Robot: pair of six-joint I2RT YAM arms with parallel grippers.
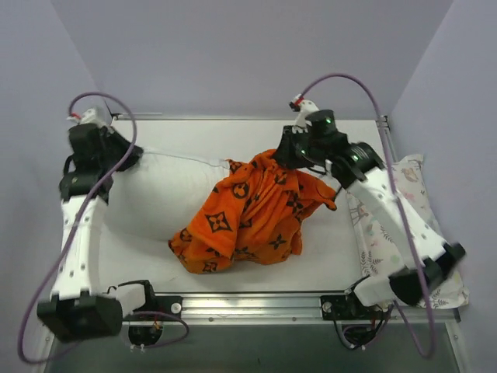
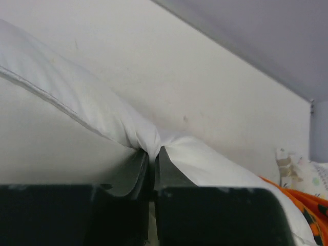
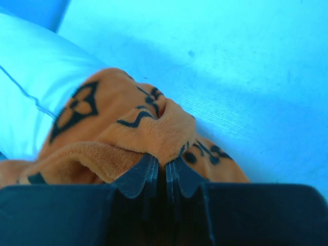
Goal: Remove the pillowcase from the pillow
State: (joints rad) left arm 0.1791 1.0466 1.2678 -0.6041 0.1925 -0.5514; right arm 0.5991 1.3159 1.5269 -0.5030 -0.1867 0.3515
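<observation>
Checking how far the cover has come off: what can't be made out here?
- Top view: how much of the pillow is inside the cover; bunched orange cloth hides it.
- Right wrist view: how much cover the right tool pinches; its fingers hide it.
- Left wrist view: most of the pillow, cut off beyond the left tool.
- Top view: the printed pillow, partly under the right arm.

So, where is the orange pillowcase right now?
In the top view, the pillowcase lies bunched mid-table at the right end of the pillow, its far corner pinched by the right tool.
</observation>
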